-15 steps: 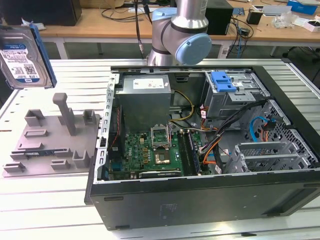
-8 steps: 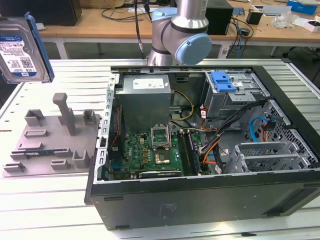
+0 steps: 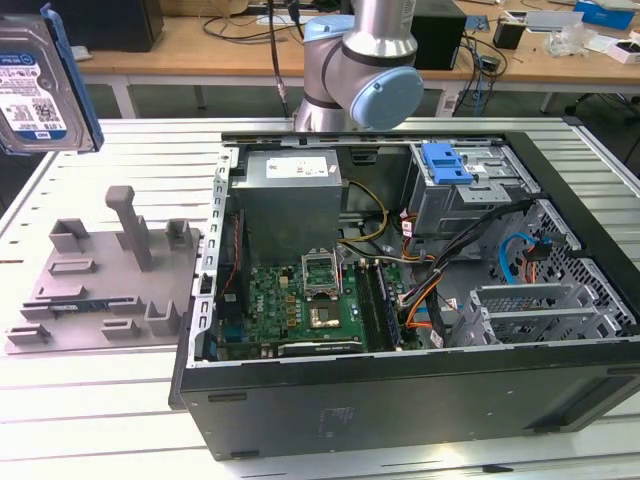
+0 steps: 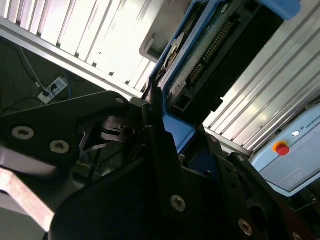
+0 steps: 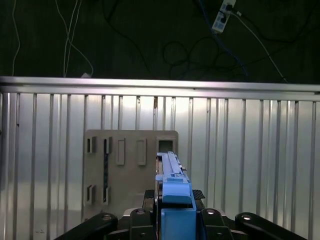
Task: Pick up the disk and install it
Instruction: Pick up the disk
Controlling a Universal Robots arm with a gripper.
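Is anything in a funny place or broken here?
The disk is up in the air above the grey plate, outside the open computer case, clamped in the gripper. Nothing looks spilled or broken.

The disk [image 3: 35, 90] is silver, blue-and-white labelled, blue-framed. The fixture plate [image 3: 90, 290] is grey. The tabletop [image 3: 80, 415] is ribbed silver-white.

the arm [image 3: 362, 70] rose at the back of the exterior view (two blue-capped joints [image 3: 385, 100] showing); in the first wrist view the gripper [image 5: 174, 212] clamped the disk [image 5: 171, 172], jaws on either side.
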